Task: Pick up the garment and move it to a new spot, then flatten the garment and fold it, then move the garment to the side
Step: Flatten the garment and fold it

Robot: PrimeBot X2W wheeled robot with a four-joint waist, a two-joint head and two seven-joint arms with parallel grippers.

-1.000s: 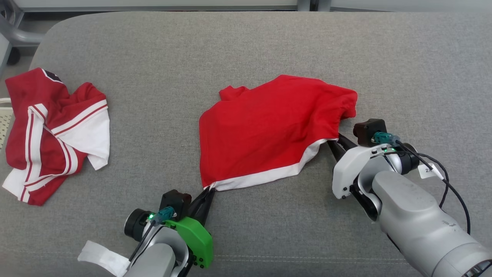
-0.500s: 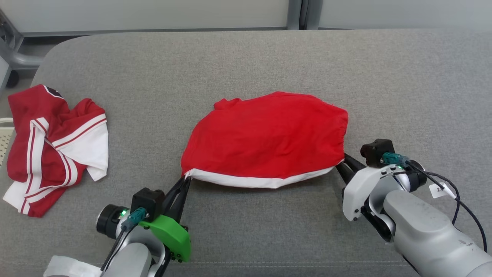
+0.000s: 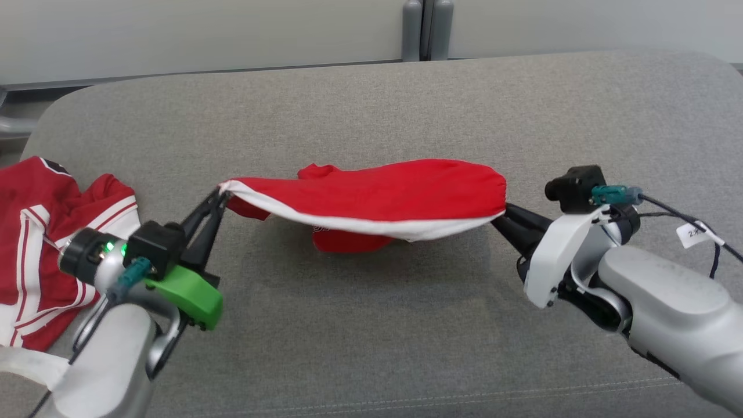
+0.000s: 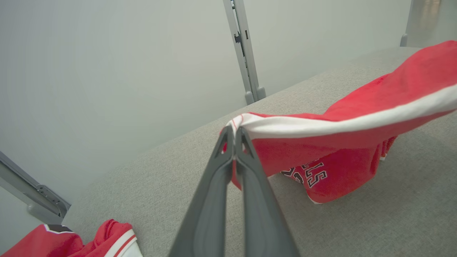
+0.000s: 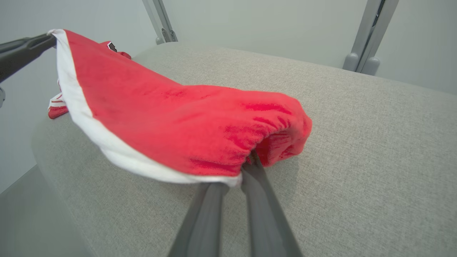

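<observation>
Partly the red garment (image 3: 395, 188) hides the fingertips of the right gripper (image 3: 502, 215), yet they pinch one corner. The left gripper (image 3: 220, 194) has its fingers closed tight on the other corner. A second ago the garment lay on the grey cushion (image 3: 371, 325); now it hangs stretched between both, sagging onto it. I count two garments; the striped jersey (image 3: 35, 232) is cut off at left.

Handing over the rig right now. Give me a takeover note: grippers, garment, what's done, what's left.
Left gripper: shut on one hem corner of the red garment.
Right gripper: shut on the opposite hem corner.
Garment: lifted, stretched between them over the grey cushion. Second red-and-white garment lies crumpled at the left.
Done: pickup. Left: set down elsewhere, flatten, fold, move aside.
</observation>
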